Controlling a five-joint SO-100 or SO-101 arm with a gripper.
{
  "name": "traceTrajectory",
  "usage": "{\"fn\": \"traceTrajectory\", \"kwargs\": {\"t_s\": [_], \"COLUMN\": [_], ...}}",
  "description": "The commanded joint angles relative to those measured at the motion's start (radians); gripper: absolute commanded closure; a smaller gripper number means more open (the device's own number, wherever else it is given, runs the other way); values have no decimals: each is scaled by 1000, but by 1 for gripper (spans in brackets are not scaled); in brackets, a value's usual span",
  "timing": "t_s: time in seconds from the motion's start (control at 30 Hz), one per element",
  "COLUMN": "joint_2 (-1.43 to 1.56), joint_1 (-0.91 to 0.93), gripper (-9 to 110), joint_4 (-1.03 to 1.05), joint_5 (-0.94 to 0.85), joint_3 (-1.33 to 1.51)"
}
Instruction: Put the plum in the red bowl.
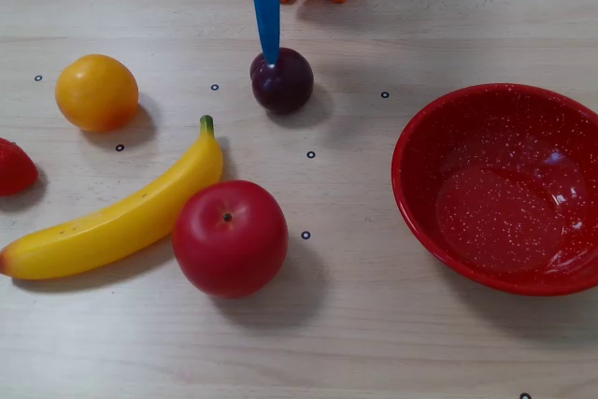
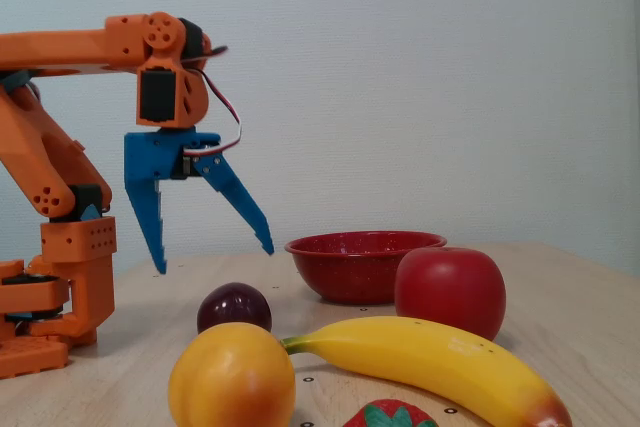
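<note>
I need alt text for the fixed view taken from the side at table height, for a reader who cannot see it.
An orange robot arm holds its open blue gripper in the air above a dark plum on a wooden table. A red bowl sits behind a red apple, with a banana and an orange nearest the camera.

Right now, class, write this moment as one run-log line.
gripper: open, above table | small dark purple plum: on table below gripper, ungrasped | large speckled red bowl: empty | step: plum not yet picked
</note>
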Motion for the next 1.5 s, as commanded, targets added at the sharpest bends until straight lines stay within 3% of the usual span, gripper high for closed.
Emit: {"fn": "traceTrajectory", "kwargs": {"t_s": [0.0, 0.63, 1.47], "joint_2": [-26, -290, -370], "joint_1": [-12, -9, -12], "gripper": [51, 49, 50], "joint_4": [12, -169, -287], "joint_5": [43, 179, 264], "joint_3": [-89, -78, 15]}}
